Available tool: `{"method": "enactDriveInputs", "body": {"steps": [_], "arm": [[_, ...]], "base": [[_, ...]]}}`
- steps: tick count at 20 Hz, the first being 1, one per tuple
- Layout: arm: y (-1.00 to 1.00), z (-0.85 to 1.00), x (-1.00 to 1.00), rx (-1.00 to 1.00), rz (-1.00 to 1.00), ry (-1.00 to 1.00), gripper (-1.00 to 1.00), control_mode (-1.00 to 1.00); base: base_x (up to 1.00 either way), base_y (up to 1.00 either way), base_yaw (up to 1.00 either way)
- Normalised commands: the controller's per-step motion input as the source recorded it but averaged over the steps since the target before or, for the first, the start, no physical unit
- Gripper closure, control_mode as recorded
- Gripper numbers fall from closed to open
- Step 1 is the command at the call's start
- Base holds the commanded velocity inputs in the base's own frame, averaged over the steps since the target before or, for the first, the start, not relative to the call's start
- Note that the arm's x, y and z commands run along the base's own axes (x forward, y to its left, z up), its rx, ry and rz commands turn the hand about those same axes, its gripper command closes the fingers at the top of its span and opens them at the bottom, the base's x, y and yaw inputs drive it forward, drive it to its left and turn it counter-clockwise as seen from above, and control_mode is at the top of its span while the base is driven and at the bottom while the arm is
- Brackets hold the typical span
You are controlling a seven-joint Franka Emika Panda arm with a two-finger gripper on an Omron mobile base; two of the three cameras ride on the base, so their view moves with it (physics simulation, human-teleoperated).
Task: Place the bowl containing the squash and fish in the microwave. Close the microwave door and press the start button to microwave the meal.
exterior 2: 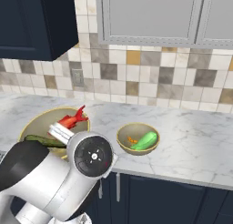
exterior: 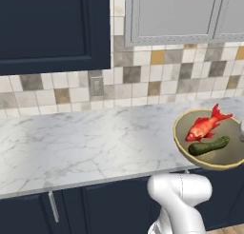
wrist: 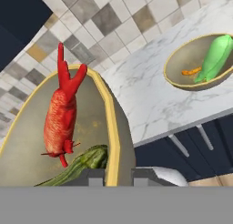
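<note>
The tan-olive bowl (exterior: 177, 133) hangs tilted above the counter's front edge, off the marble. In it lie the red fish (exterior: 207, 125) and the dark green squash (exterior: 208, 146). In the hand view my gripper (wrist: 119, 176) is shut on the bowl (wrist: 27, 145), one finger on each side of its yellow rim. There the fish (wrist: 61, 116) lies just above the squash (wrist: 84, 161). From the right base view the bowl (exterior 2: 41, 123) sits behind my arm, with the fish (exterior 2: 73, 119) and squash (exterior 2: 41, 140) partly hidden. The microwave and its door are out of view.
A second bowl (exterior 2: 138, 139) holding a bright green item stands on the marble counter (exterior: 71, 147) to the right. A tiled backsplash with an outlet (exterior: 96, 87) rises behind. Dark blue cabinets (exterior: 47, 28) and grey cabinets (exterior: 176, 14) hang overhead.
</note>
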Motion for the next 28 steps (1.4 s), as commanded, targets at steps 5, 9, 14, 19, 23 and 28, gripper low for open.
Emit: {"method": "enactDriveInputs", "body": {"steps": [5,9,14,19,23,28], "arm": [[0.0,0.0,0.41,0.0,0.0,0.0,1.0,-1.0],[0.0,0.0,0.55,0.0,0.0,0.04,1.0,-1.0],[0.0,0.0,0.29,0.0,0.0,0.05,1.0,-1.0],[0.0,0.0,0.16,0.0,0.0,0.02,1.0,1.0],[0.0,0.0,0.0,0.0,0.0,0.0,1.0,1.0],[0.0,0.0,0.0,0.0,0.0,0.0,1.0,1.0]], "base": [[0.0,0.0,0.0],[0.0,0.0,0.0],[0.0,0.0,0.0],[0.0,0.0,0.0],[-0.12,0.0,0.03],[-0.35,0.0,0.09]]}}
